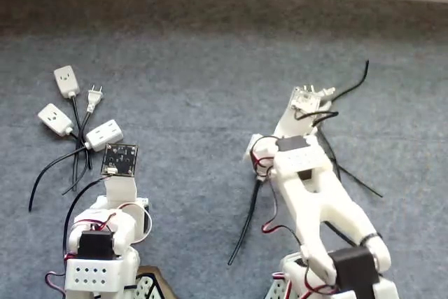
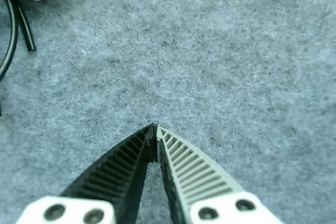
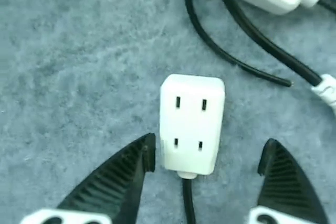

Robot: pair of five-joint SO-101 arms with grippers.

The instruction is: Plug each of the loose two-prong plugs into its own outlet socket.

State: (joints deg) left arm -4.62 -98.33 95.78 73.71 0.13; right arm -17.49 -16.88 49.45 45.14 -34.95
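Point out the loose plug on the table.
In the high view the plug lies far left on the carpet, just right of the top outlet and above the rightmost outlet.

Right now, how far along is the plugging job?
Nothing looks done: a two-prong plug lies loose, prongs bare, on the carpet. In hand: the right gripper is open either side of an outlet socket whose slots are empty, not closed on it; the left gripper is shut on nothing. All the plugging appears left.
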